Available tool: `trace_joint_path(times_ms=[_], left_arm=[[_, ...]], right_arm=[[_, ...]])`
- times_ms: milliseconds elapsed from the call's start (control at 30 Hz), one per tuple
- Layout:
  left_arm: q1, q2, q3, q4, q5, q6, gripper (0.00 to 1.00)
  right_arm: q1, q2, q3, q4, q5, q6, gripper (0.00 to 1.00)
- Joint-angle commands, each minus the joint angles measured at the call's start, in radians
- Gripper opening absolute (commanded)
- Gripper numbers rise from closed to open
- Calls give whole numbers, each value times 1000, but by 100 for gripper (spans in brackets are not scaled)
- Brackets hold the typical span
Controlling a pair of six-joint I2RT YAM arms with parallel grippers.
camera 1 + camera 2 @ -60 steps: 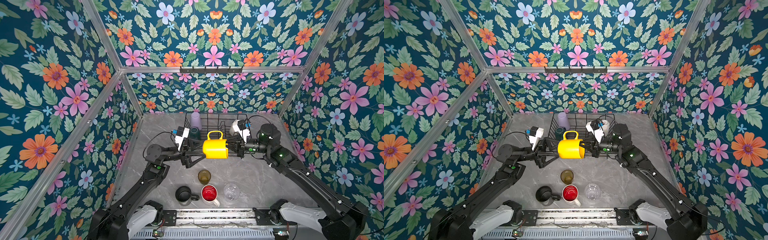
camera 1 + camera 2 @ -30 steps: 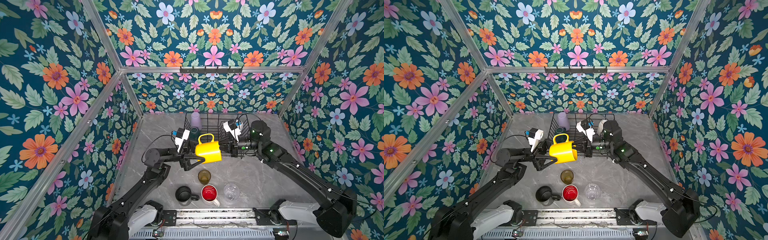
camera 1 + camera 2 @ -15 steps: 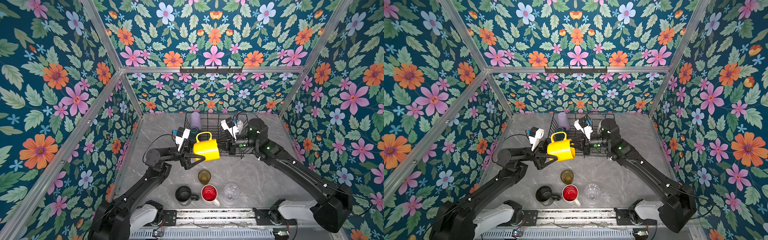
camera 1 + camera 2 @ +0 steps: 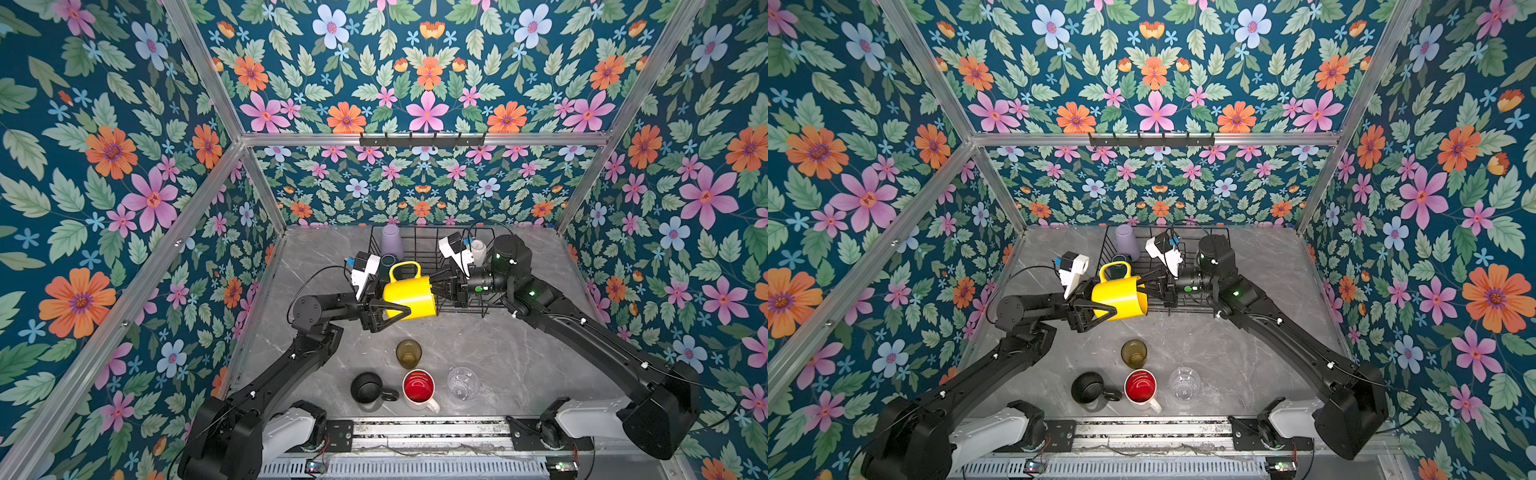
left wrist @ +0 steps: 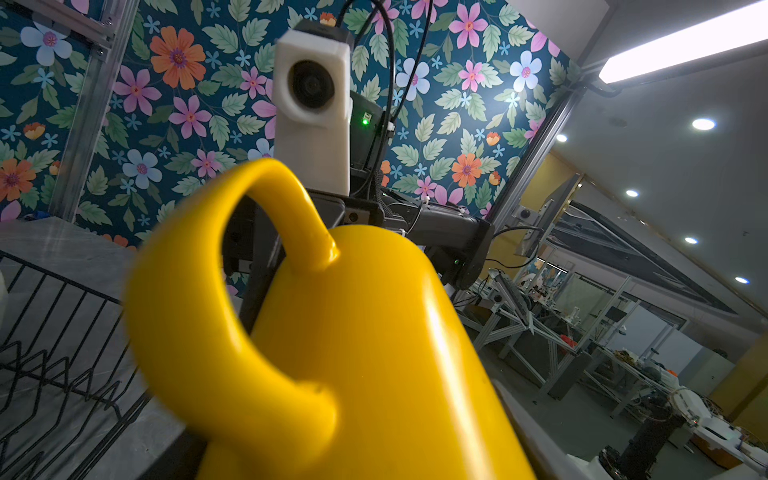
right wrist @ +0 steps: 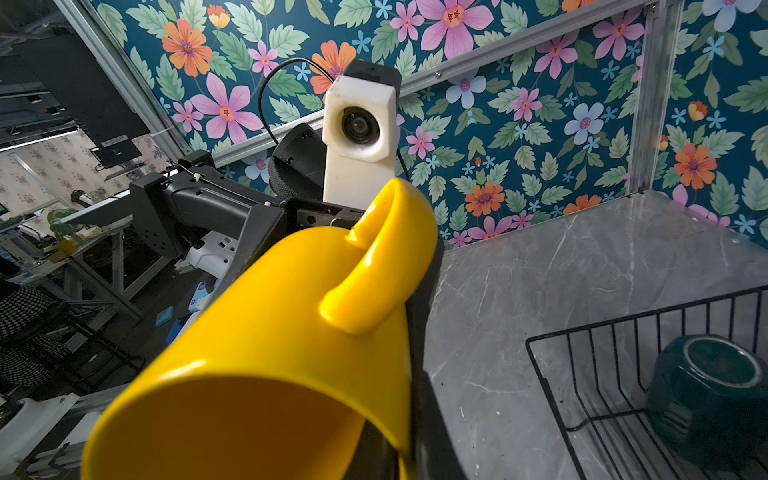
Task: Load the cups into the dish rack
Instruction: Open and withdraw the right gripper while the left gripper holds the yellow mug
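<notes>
Handover step, mid-air: the left gripper [image 4: 392,299] is set around the base end of the yellow mug [image 4: 411,295], but whether it is clamped cannot be told. The mug is held on its side just in front of the dish rack [image 4: 419,249], at its left end. The right gripper [image 4: 436,286] is pinched on the mug's rim. Next, as judged, one firm grip is to be confirmed before the other is released, then the mug is lifted over the rack's near rail.

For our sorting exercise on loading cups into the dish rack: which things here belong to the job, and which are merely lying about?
Job: yellow mug, dish rack, lilac tumbler, teal mug, cream-white mug, amber glass, black mug, red-inside white mug, clear glass.
Just there: hook rail, floral walls, aluminium frame.
</notes>
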Motion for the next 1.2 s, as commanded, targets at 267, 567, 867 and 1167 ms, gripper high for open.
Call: trace_joint_path(times_ms=[267, 567, 867, 1167], left_arm=[[-9, 1, 28, 165, 110, -50, 5], [-3, 5, 74, 18, 95, 35, 0], [-1, -14, 331, -1021, -137, 712, 0], [-9, 186, 643, -1438, -477, 877, 0]], right_arm=[[-10, -2, 21, -11, 107, 35, 20], [-62, -97, -46, -23, 170, 70, 51], [-136, -224, -116, -179, 434, 130, 71], [-180, -308, -156, -402, 716, 238, 79]])
